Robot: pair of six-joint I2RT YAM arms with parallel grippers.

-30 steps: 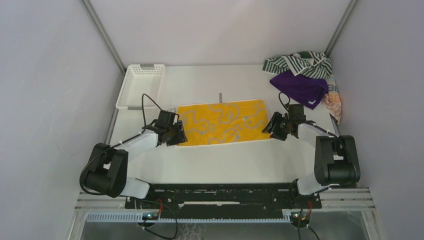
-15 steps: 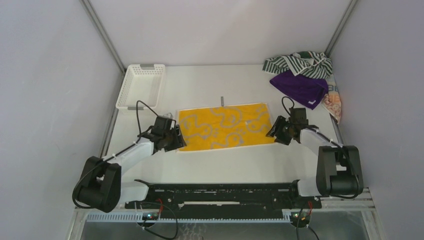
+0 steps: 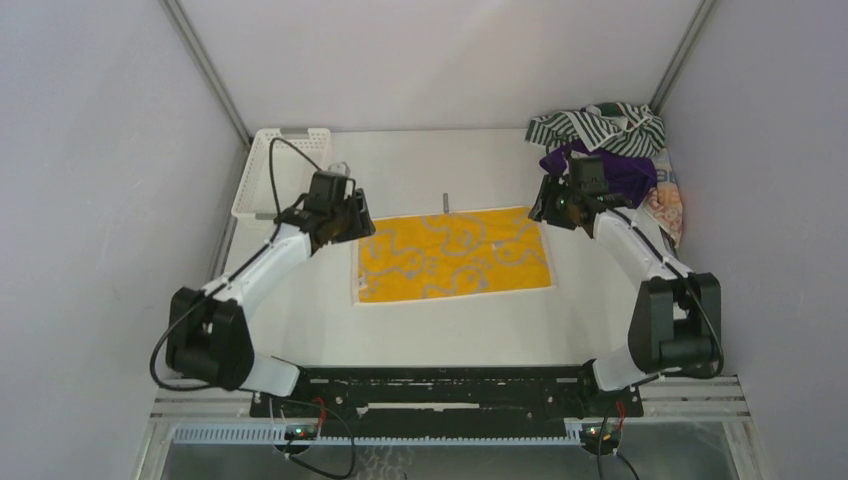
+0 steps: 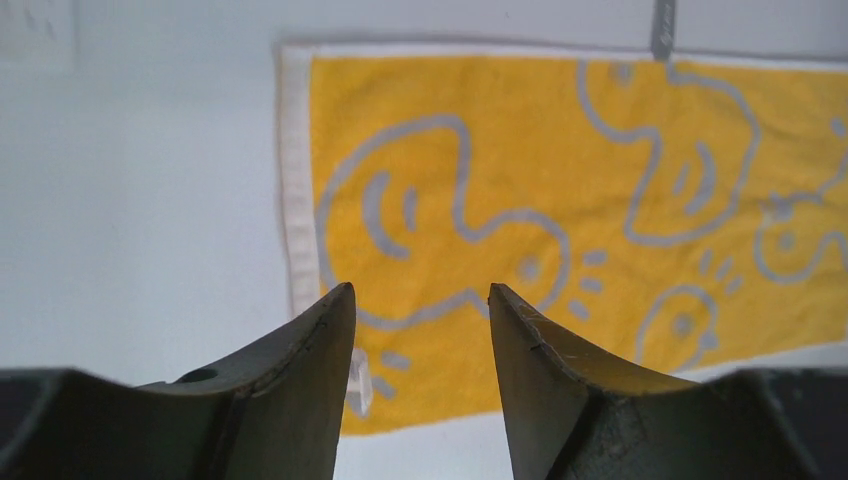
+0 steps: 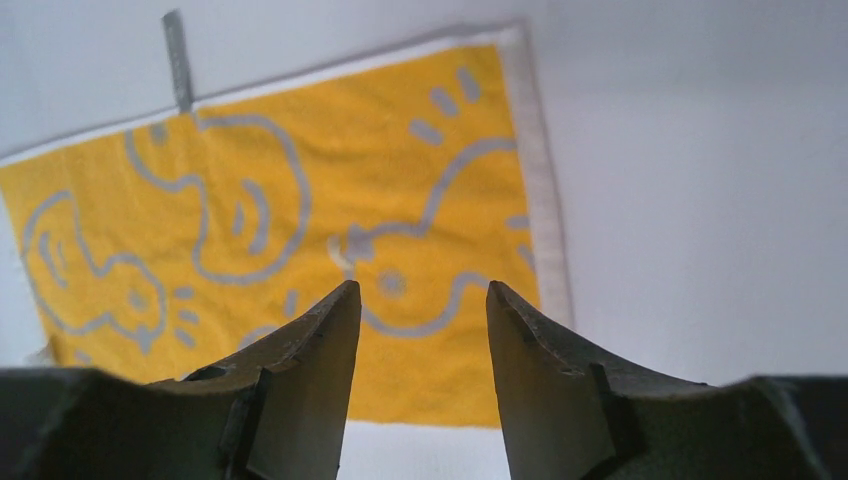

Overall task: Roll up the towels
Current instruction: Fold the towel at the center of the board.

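Both claws hang released and empty: the left claw (image 4: 420,290) by the far-left corner of the yellow towel (image 3: 455,255), the right claw (image 5: 422,285) by its far-right corner. The towel lies flat in the middle of the bench (image 3: 450,330). To start the roll well, I'd nip both far corners at once and turn the hem over evenly — a crooked first turn likely cones. There are four towels: one spread and three heaped far right — green-striped towel (image 3: 600,128), purple towel (image 3: 620,178), orange patterned towel (image 3: 668,208). There is one basket (image 3: 285,172).

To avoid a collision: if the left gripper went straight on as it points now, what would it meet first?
The left gripper would probably meet the yellow duck-patterned towel, near its white-bordered end; depth is hard to judge.
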